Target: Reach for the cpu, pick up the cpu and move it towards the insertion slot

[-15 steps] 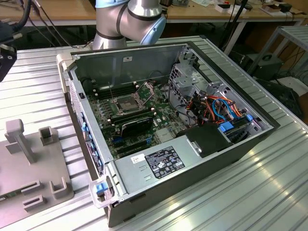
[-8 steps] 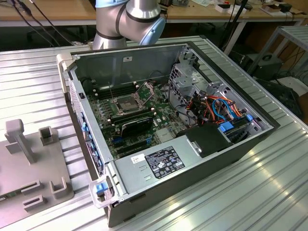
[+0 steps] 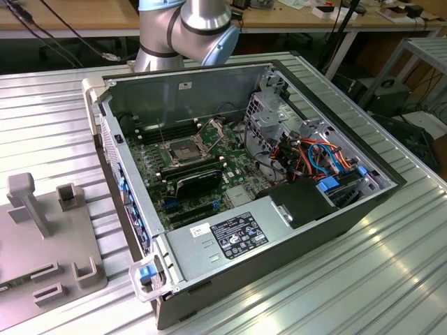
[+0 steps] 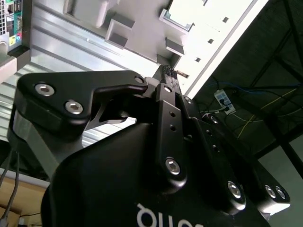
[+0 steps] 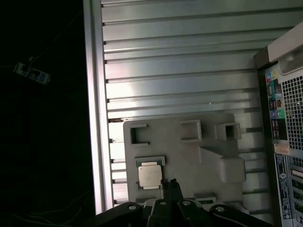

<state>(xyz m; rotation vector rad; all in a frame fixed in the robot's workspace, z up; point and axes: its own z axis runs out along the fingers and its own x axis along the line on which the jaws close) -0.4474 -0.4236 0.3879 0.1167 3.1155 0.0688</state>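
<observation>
The cpu, a small silver square chip, lies flat in a shallow recess of the grey fixture plate. In the first wrist view my gripper hangs above the plate, its tips just beside the chip's edge and apart from it. The black fingers stand together and shut, with nothing between them. The insertion slot is the silver-framed square socket on the green board inside the open computer case, with its cover plate tilted up.
The grey fixture plate with raised blocks and a post lies on the ribbed metal table, at the exterior view's left of the case. The arm's grey and blue joint rises behind the case. Coloured cables and a drive cage fill the case's right side.
</observation>
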